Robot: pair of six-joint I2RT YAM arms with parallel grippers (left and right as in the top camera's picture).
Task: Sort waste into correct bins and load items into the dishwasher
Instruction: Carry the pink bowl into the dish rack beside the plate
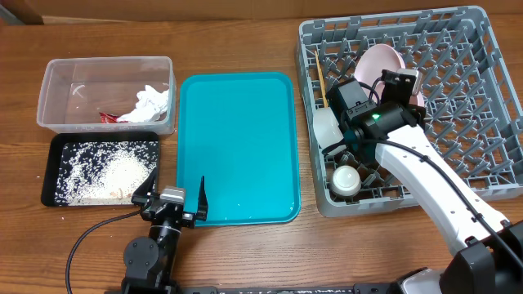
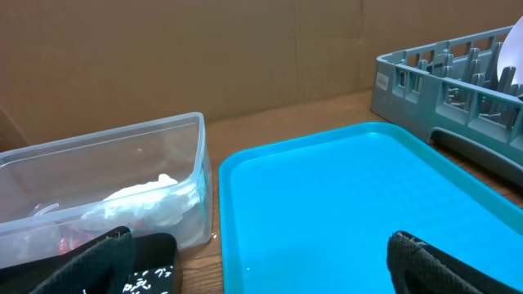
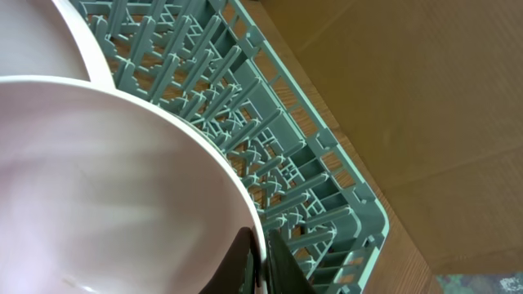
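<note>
Right gripper (image 3: 260,258) has pink plate (image 3: 98,188) pinched by the rim, so seat it upright between rack (image 3: 327,196) pegs before releasing; left gripper (image 2: 261,253) sits wide open.

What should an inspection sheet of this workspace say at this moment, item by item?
Surface: wooden table, light brown.
Job's things: napkin and red wrapper in the clear tub; rice grains in the black tray; pinkish plate, chopsticks and white cup in the grey rack.
Clutter: teal tray between the bins and the rack.
Grippers: left gripper open, holding nothing, at the teal tray's near edge; right gripper shut on the pinkish plate's rim.
Cables: black cable loops on the table below the black tray.
Surroundings: cardboard wall behind the table.
</note>
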